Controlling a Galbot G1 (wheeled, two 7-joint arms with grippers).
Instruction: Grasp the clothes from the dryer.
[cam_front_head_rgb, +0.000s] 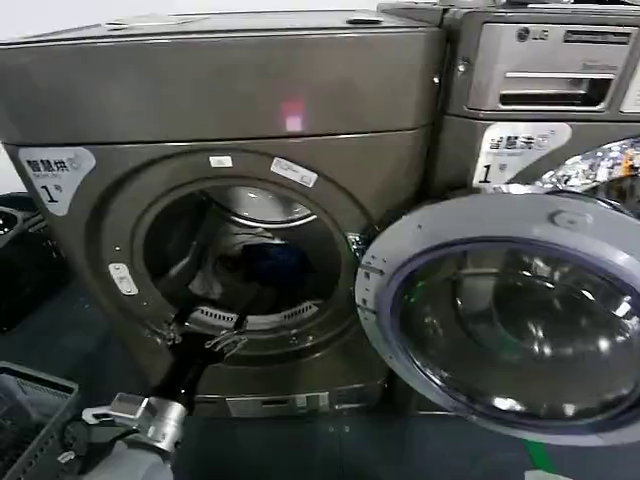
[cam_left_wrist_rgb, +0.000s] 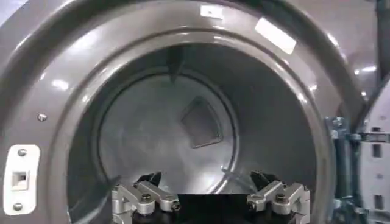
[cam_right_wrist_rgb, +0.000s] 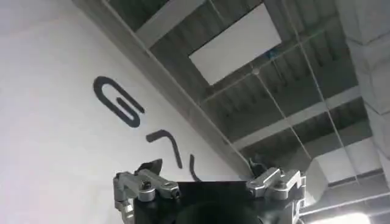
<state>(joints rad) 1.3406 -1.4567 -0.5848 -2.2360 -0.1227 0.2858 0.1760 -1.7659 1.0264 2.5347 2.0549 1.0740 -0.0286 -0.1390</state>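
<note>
Clothes (cam_front_head_rgb: 262, 262) dark, bunched inside dryer (cam_front_head_rgb: 230, 200).

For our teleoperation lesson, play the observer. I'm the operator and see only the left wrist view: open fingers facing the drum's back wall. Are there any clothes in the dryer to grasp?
Observer: Yes. The head view shows a dark blue garment lying in the drum, with paler fabric beside it.
Operator: Where is my gripper relative to it?
Observer: The left gripper is at the lower rim of the dryer opening, below and left of the garment, not touching it.
Operator: And the other arm?
Observer: The right gripper is open, holds nothing, and points up toward a wall and the ceiling.
</note>
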